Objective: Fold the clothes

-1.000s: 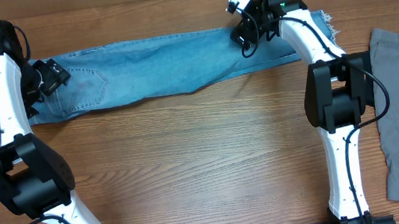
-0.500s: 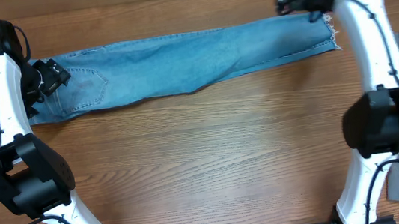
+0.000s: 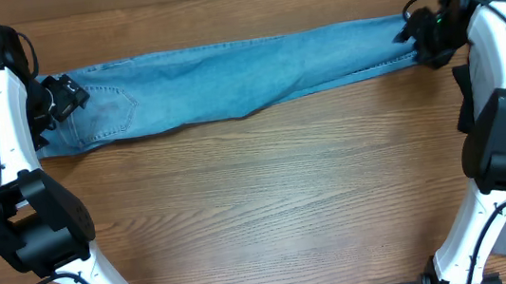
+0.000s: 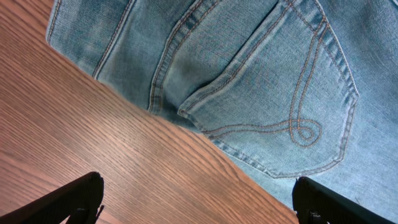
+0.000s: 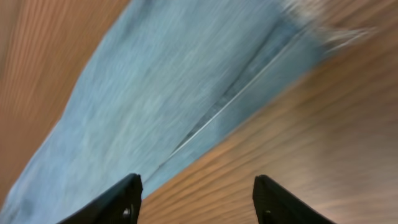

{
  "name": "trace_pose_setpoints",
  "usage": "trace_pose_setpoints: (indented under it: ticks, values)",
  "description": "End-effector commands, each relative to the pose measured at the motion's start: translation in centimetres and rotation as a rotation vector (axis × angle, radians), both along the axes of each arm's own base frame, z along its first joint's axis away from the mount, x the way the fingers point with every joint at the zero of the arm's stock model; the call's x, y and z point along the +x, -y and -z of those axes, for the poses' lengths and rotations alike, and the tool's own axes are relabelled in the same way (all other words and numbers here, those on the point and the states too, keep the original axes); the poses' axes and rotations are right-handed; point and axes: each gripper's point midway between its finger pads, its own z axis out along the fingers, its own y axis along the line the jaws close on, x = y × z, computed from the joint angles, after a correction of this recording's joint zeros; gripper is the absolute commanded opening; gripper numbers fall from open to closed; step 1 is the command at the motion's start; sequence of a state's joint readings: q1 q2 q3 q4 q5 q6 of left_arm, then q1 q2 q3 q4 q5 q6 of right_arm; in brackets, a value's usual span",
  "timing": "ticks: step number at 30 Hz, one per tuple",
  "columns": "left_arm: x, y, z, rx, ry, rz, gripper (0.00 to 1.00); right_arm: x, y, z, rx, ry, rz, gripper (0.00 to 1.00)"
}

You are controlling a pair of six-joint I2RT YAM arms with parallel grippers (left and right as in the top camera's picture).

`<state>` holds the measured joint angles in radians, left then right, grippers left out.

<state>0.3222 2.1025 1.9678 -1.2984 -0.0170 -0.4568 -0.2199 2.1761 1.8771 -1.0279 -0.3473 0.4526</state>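
- light blue denim jeans (image 3: 245, 71) lie flat, stretched full length along the far side of the brown wooden worktop (image 3: 259, 199). Waist at the left-arm end, hem at the right-arm end.
- left hand (image 3: 61, 95) is over the jeans' waist end, fingers spread wide with nothing between them. Wrist view: fingertips over bare wood just beside the denim edge, stitched back pocket (image 4: 280, 93) ahead of them.
- right hand (image 3: 423, 37) is at the jeans' hem end, fingers apart, gripping nothing. Wrist view is blurred: leg seam and whitish frayed hem (image 5: 311, 15) ahead of the fingers.
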Motion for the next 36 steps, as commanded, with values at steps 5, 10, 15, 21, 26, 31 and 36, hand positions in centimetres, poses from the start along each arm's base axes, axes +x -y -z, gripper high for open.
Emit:
trace_pose_setpoints:
  ticks: [5,10,15,21,26,31,36]
  values:
    - [0.0,0.4,0.7,-0.013,-0.015,0.020,1.00,-0.4,-5.7,3.3,0.167,-0.050,0.046,0.56]
    - [0.0,0.4,0.7,-0.014,-0.016,0.020,1.00,0.0,-7.3,3.9,0.133,-0.043,0.037,0.56]
    - [0.0,0.4,0.7,-0.013,-0.015,0.020,1.00,0.0,-7.4,4.6,0.046,-0.079,0.129,0.55]
    - [0.0,0.4,0.7,-0.014,-0.016,0.020,1.00,-0.1,-7.8,5.0,-0.004,-0.107,0.226,0.55]
    - [0.0,0.4,0.7,-0.014,-0.016,0.020,1.00,-0.1,-7.6,5.1,-0.018,-0.106,0.242,0.54]
    - [0.0,0.4,0.7,-0.014,-0.016,0.020,1.00,0.3,-7.6,5.0,-0.017,-0.093,0.248,0.54]
    - [0.0,0.4,0.7,-0.014,-0.016,0.020,1.00,1.3,-7.5,5.2,-0.009,-0.059,0.265,0.54]
